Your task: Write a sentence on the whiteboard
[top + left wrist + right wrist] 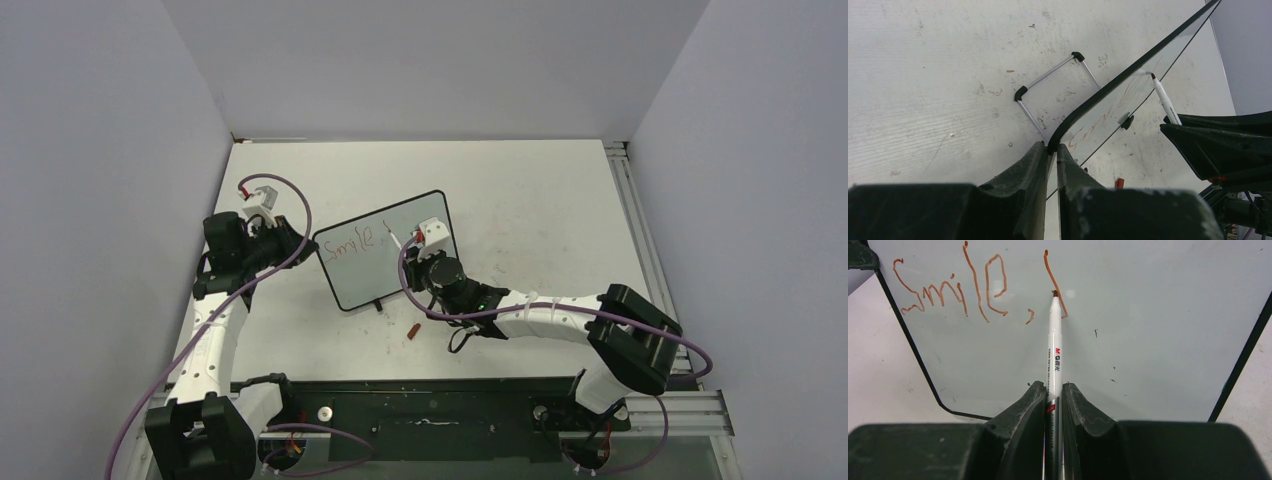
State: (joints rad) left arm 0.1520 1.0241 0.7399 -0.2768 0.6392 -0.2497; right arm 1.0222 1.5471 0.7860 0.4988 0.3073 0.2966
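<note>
The whiteboard (375,278) stands tilted on the table, its left edge pinched by my shut left gripper (308,246). In the left wrist view that gripper (1053,147) clamps the board's black frame (1108,88). The sentence (948,290) reads "Smile," in red, followed by one slanted stroke. It also shows from above as the sentence (357,243). My right gripper (1053,388) is shut on the white marker (1054,340), whose tip touches the board (1158,325) at that last stroke. From above, the right gripper (425,245) sits over the board's right half.
The marker's red cap (413,331) lies on the table in front of the board, also visible as the cap (1119,183). A wire stand (1053,80) props the board from behind. Walls close in left, back and right; a rail runs along the right edge (640,240).
</note>
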